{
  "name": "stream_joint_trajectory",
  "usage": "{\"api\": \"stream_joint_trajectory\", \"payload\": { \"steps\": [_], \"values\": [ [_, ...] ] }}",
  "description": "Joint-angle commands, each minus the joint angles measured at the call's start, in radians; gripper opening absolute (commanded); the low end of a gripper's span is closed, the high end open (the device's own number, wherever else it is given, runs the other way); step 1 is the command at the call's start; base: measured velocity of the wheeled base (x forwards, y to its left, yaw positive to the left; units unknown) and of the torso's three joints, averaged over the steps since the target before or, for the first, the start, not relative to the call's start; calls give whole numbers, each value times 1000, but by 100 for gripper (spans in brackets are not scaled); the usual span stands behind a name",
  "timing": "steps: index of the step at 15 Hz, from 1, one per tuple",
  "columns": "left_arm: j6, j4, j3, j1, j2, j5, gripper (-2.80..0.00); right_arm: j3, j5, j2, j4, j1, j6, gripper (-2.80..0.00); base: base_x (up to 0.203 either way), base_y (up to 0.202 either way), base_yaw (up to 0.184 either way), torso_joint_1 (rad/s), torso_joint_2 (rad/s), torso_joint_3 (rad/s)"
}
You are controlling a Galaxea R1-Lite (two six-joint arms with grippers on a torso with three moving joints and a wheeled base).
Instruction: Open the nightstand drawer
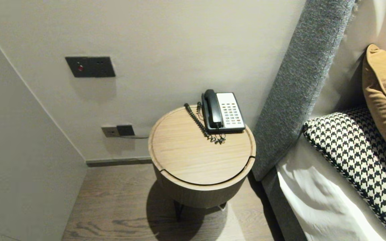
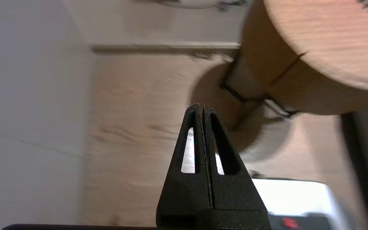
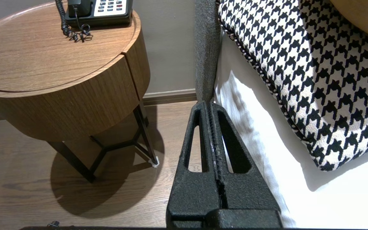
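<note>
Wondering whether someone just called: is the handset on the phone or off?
On. The handset lies seated in the phone, its coiled cord slack on the table.

A bedside corner: you face a plain pale wall (image 1: 179, 40) above a wood-plank floor (image 1: 112, 207).

Before you, a round wooden bedside table (image 1: 186, 157) stands on thin dark legs and casts a round shadow on the floor. Just beside it on your right rises a grey upholstered headboard (image 1: 300, 87), with white bedding (image 1: 313, 201), a houndstooth pillow (image 1: 357, 150) and a mustard cushion (image 1: 384, 97). The wall carries a dark switch panel (image 1: 90, 66) with a red light, a low socket (image 1: 117, 130) and a grey skirting board (image 1: 119, 162). A second pale wall (image 1: 18, 150) closes your left.
</note>
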Motion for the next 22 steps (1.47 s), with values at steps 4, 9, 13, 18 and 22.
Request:
{"api": "stream_joint_trajectory", "payload": {
  "steps": [4,9,13,18,22],
  "values": [
    [94,39,169,37,-313,16,-280,40,0,1,-1,0,0,-280,0,0,0,0,0,0],
    [236,-73,314,66,-467,21,-280,40,0,1,-1,0,0,-280,0,0,0,0,0,0],
    [231,-180,371,67,-543,-1,-280,40,0,0,-1,0,1,-280,0,0,0,0,0,0],
    [117,-209,413,67,-545,-40,-280,40,0,1,-1,0,0,-280,0,0,0,0,0,0],
    [48,-198,412,67,-543,-32,-280,40,0,1,-1,-2,0,-280,0,0,0,0,0,0]
  ]
}}
